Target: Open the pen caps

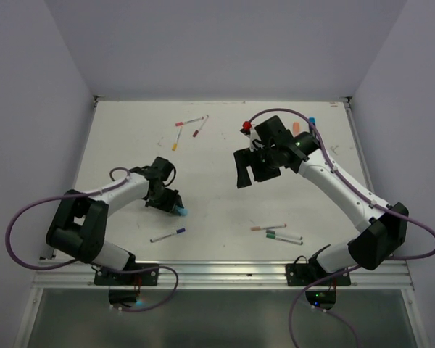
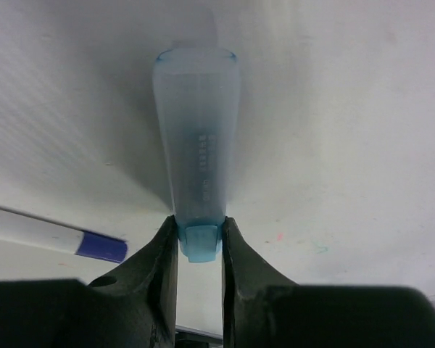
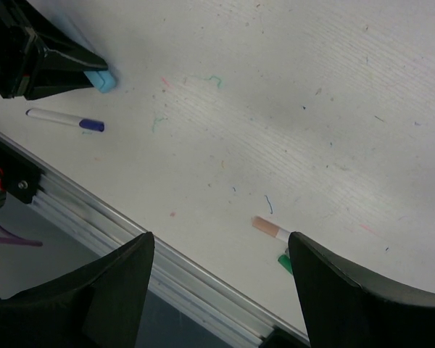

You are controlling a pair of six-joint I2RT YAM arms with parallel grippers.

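- See-through blue highlighter (image 2: 197,145), small solid-blue end.
- L gripper (image 2: 199,226) low, pinching that end.
- R gripper (image 3: 219,243) raised, jaws wide apart, holding nothing.

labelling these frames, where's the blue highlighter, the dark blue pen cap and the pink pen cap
blue highlighter (image 2: 197,145), left wrist view, middle of its body
dark blue pen cap (image 2: 100,246), left wrist view, middle of cap
pink pen cap (image 3: 262,225), right wrist view, middle of cap

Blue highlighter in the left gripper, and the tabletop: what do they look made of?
Highlighter: translucent frosted plastic; a dark core shows through its wall. Tabletop: matte white with fine parallel lines, likely laminate or painted board; ink flecks mark it.
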